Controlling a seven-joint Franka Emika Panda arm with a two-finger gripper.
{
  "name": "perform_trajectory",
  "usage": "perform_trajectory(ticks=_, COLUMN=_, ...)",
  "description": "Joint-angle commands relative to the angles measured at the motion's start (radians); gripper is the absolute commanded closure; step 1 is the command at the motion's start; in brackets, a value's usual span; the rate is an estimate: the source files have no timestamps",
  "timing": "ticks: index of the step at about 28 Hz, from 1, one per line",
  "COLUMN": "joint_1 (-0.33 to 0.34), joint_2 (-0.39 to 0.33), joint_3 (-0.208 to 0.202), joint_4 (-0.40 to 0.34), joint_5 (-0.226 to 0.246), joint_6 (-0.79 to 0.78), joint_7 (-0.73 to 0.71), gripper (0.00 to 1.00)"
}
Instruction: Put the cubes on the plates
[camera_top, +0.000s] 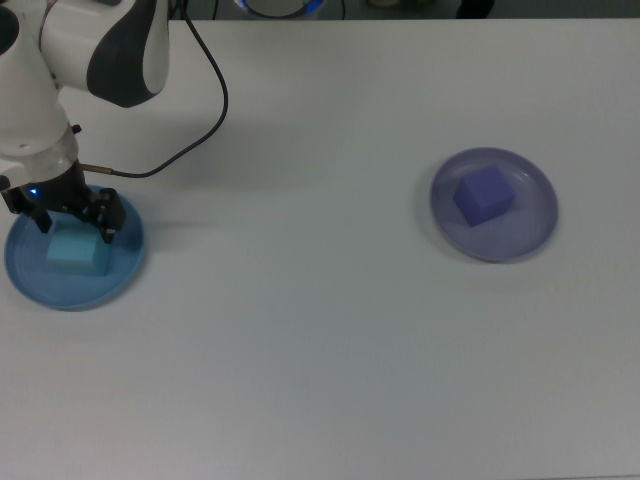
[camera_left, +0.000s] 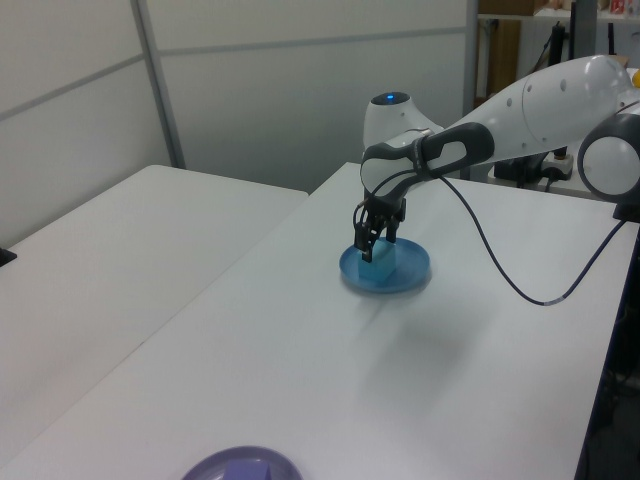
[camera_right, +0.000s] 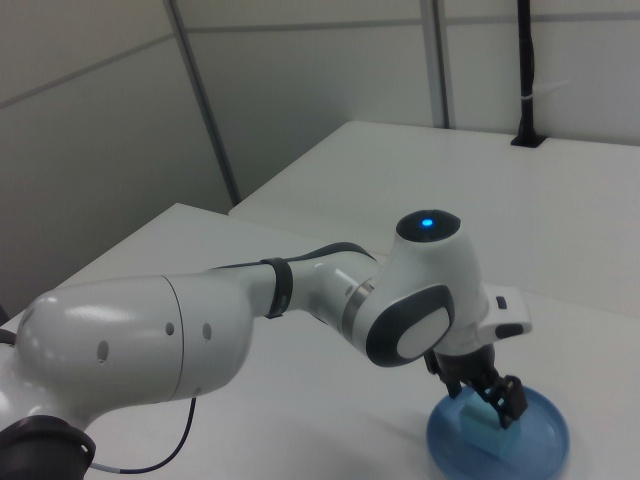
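The gripper (camera_top: 72, 217) is standing open just over the cyan cube (camera_top: 77, 253), its two dark fingers (camera_top: 108, 220) spread to either side and gripping nothing. The cube is sitting flat inside the blue plate (camera_top: 125, 265), about at the plate's middle as the top view shows it. The step in hand looks like the release and retreat, and doing it well probably means rising straight up from the blue plate, so that neither finger is catching a cube edge and dragging it toward the rim. Well away from the blue plate, across the bare table (camera_top: 300, 330), the purple cube (camera_top: 484, 194) is lying on the lavender plate (camera_top: 535, 225), so both cubes are appearing placed.

In the left view the gripper (camera_left: 374, 230) is covering only a small upper part of the cyan cube, and whether the fingertips are clearing the cube's top or brushing it is hard to judge
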Motion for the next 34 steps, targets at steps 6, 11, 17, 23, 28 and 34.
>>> perform_trajectory(ticks=6, joint_1=0.020, joint_2=-0.169, joint_3=0.010, joint_4=0.045, joint_5=0.096, joint_6=-0.229, joint_7=-0.014, gripper=0.00)
perform_trajectory(ticks=11, joint_1=0.091, joint_2=-0.284, joint_3=0.009, joint_4=0.063, joint_5=0.097, joint_6=-0.383, joint_7=0.033, gripper=0.00)
perform_trajectory(ticks=17, joint_1=0.170, joint_2=-0.364, joint_3=0.009, joint_4=0.080, joint_5=0.090, joint_6=-0.558, joint_7=0.153, gripper=0.00)
perform_trajectory(ticks=23, joint_1=0.249, joint_2=-0.398, joint_3=0.009, joint_4=0.076, joint_5=0.081, joint_6=-0.598, joint_7=0.275, gripper=0.00)
perform_trajectory(ticks=28, joint_1=0.305, joint_2=-0.445, joint_3=0.010, joint_4=0.044, joint_5=0.072, joint_6=-0.601, joint_7=0.319, gripper=0.00)
perform_trajectory(ticks=34, joint_1=0.355, joint_2=-0.472, joint_3=0.009, joint_4=0.013, joint_5=0.072, joint_6=-0.605, joint_7=0.351, gripper=0.00)
